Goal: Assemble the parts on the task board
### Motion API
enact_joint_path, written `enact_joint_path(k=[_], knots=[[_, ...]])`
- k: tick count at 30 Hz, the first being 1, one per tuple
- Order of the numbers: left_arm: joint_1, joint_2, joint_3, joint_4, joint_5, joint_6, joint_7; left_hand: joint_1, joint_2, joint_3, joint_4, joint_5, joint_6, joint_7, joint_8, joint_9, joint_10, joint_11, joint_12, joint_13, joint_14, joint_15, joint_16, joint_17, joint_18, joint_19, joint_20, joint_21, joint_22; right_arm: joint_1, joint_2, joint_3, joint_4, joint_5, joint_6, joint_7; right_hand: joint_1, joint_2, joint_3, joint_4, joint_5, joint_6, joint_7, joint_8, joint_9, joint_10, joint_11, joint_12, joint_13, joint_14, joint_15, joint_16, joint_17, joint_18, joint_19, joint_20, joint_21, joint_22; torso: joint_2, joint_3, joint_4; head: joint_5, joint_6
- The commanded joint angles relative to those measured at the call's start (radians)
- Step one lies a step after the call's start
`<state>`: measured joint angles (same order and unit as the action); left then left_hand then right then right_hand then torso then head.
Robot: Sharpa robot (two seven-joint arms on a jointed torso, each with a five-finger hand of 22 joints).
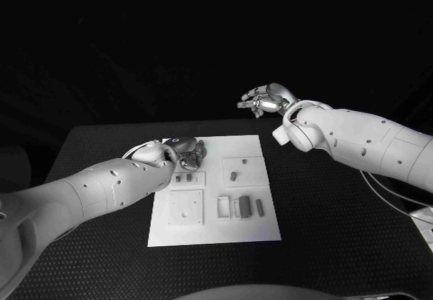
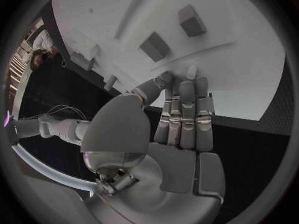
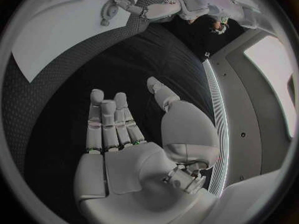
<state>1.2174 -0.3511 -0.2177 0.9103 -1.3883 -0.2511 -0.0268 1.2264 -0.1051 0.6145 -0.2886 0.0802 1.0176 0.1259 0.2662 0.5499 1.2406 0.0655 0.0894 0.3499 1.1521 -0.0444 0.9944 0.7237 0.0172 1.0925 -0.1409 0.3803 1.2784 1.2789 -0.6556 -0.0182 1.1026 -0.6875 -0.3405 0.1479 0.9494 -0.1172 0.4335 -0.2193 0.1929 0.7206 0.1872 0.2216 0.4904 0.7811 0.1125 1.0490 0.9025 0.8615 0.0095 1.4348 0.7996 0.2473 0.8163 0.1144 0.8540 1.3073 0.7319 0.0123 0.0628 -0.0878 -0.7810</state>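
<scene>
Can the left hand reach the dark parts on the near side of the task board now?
Probably yes. The left hand is nearly closed above the task board's far left area, holding nothing. The dark parts lie uncovered nearer the robot, and the right hand is raised well beyond the board.

A black worktop (image 1: 343,237) with a finely textured, mesh-like surface carries everything. Thin pale cables (image 1: 397,197) trail across it near its right edge.
</scene>
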Motion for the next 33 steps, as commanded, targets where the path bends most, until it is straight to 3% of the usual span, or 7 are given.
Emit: enact_joint_path(k=[1, 20, 25, 33], knots=[[-0.010, 0.000, -0.005, 0.002, -0.006, 0.015, 0.014, 0.004, 0.011, -0.001, 0.000, 0.002, 0.015, -0.005, 0.009, 0.003, 0.017, -0.003, 0.004, 0.003, 0.012, -0.003, 0.010, 0.004, 0.022, 0.013, -0.001, 0.008, 0.009, 0.000, 0.000, 0.001, 0.001, -0.001, 0.010, 0.009, -0.004, 0.009, 0.005, 0.000, -0.003, -0.004, 0.033, 0.004, -0.001, -0.007, -0.002, 0.005, -0.002, -0.003, -0.004, 0.003, -0.001, 0.015, 0.002, 0.004, -0.003, 0.011, 0.000, 0.0007, 0.0000, -0.001, 0.000], [-0.010, -0.019, -0.003, 0.020, 0.052, -0.076, 0.055, -0.009, 0.025, 0.001, 0.002, 0.006, 0.056, -0.022, 0.027, 0.005, 0.064, -0.021, 0.006, 0.006, 0.039, -0.022, 0.037, 0.010, 0.022, 0.048, -0.019, 0.021, 0.035, 0.000, 0.001, 0.001, 0.001, -0.001, 0.010, 0.010, -0.005, 0.009, 0.005, 0.000, -0.003, -0.004, 0.033, 0.004, -0.002, -0.007, -0.002, 0.006, -0.003, -0.003, -0.004, 0.004, -0.002, 0.015, 0.002, 0.004, -0.004, 0.011, 0.000, 0.0004, 0.0003, 0.000, 0.005], [-0.009, -0.036, 0.011, 0.035, 0.076, -0.079, 0.058, -0.011, 0.027, 0.001, 0.002, 0.008, 0.058, -0.022, 0.027, 0.005, 0.065, -0.022, 0.005, 0.006, 0.040, -0.022, 0.038, 0.010, 0.022, 0.051, -0.020, 0.021, 0.036, 0.000, 0.000, 0.001, 0.000, -0.001, 0.010, 0.009, -0.005, 0.009, 0.004, 0.000, -0.003, -0.004, 0.033, 0.004, -0.002, -0.007, -0.002, 0.007, -0.003, -0.003, -0.004, 0.004, -0.002, 0.015, 0.002, 0.004, -0.004, 0.011, 0.000, 0.0005, 0.0003, 0.000, 0.008], [-0.008, -0.067, 0.054, 0.066, 0.110, -0.059, 0.053, -0.015, 0.029, 0.002, 0.002, 0.009, 0.061, -0.024, 0.028, 0.005, 0.069, -0.023, 0.003, 0.006, 0.043, -0.024, 0.040, 0.010, 0.022, 0.056, -0.022, 0.022, 0.040, 0.000, -0.003, 0.001, 0.003, -0.001, 0.010, 0.009, -0.005, 0.009, 0.004, 0.000, -0.003, -0.004, 0.033, 0.005, -0.002, -0.007, -0.002, 0.007, -0.003, -0.003, -0.004, 0.004, -0.002, 0.015, 0.002, 0.004, -0.004, 0.011, -0.001, 0.0002, 0.0008, 0.003, 0.010]])
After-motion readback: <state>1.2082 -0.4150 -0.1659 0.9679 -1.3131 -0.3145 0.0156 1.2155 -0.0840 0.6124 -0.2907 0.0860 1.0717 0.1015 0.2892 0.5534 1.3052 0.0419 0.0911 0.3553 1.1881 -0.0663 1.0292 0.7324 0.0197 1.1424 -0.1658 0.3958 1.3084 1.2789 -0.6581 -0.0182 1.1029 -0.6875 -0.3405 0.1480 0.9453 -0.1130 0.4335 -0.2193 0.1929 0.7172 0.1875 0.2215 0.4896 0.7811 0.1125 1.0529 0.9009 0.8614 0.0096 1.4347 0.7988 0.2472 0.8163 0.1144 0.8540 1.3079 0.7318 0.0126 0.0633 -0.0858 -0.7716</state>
